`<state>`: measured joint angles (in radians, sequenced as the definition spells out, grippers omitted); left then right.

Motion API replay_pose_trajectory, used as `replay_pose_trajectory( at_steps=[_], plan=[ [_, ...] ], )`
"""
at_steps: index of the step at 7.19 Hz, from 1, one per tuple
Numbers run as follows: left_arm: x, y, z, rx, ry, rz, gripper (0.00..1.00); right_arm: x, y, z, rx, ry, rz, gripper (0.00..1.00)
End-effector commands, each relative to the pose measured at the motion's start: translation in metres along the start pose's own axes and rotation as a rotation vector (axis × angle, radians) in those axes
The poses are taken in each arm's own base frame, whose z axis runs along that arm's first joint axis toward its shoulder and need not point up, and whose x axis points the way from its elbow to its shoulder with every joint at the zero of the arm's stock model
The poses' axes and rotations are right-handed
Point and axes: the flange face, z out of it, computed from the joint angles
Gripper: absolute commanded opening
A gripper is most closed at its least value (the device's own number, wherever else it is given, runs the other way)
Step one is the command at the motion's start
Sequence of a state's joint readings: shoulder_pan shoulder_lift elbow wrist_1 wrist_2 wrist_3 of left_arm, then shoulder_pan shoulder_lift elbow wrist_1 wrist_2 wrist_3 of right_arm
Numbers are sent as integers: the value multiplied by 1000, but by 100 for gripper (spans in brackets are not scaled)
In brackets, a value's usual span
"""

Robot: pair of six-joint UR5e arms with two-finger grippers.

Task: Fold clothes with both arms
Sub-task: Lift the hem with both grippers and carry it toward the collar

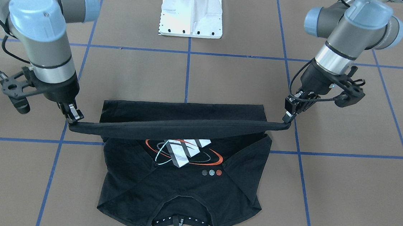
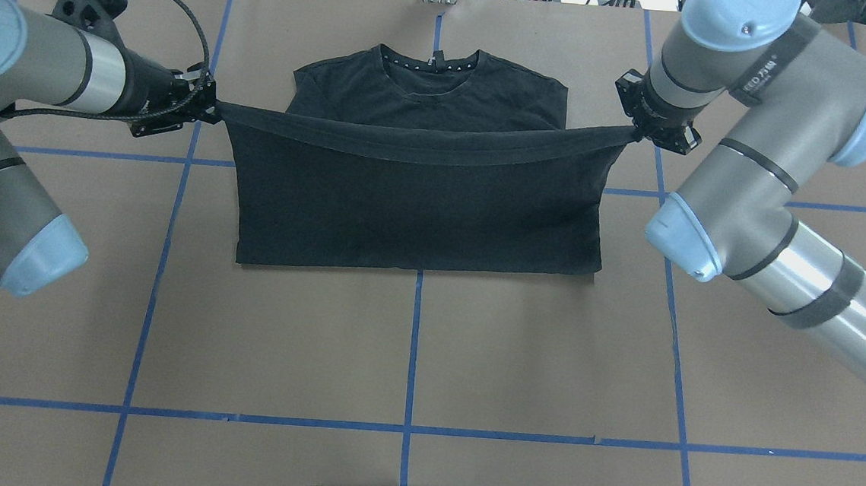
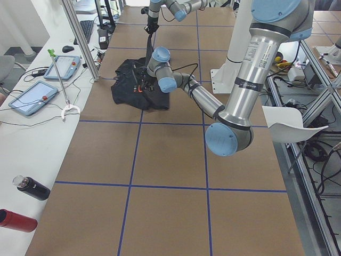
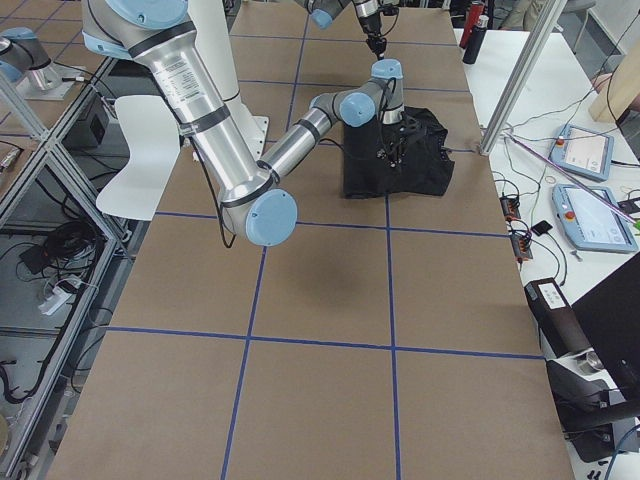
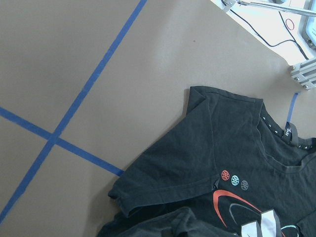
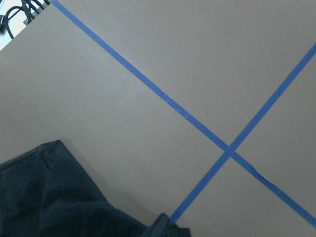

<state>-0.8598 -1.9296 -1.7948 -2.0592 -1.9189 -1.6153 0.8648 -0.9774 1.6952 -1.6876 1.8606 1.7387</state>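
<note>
you see the left gripper (image 2: 210, 110) and the right gripper (image 2: 636, 132) each clamped on one end of the black t-shirt (image 2: 420, 211), its lifted edge stretched taut over the rest lying on the desk (image 2: 410, 348).

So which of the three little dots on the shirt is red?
The end dot nearest the left arm; the middle dot is cyan, the far dot grey.

Overhead and front views opposite across the table (image 2: 281, 339), side views from its ends, wrist cameras close, downward.
</note>
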Motion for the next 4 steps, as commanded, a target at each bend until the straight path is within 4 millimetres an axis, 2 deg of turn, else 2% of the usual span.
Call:
replay_pose_trajectory(
  at_steps=[1, 2, 3, 4],
  plan=[
    [1, -27, 51, 53, 6, -2, 0, -41, -7, 41, 3, -28, -22, 0],
    [-13, -48, 69, 72, 25, -3, 0, -50, -14, 61, 3, -35, -25, 0],
    [-23, -67, 83, 99, 30, -10, 0, -71, -15, 67, 7, -33, -22, 0],
    [-26, -75, 93, 138, 17, 3, 0, -86, -14, 69, 13, -25, -22, 0]
  ],
)
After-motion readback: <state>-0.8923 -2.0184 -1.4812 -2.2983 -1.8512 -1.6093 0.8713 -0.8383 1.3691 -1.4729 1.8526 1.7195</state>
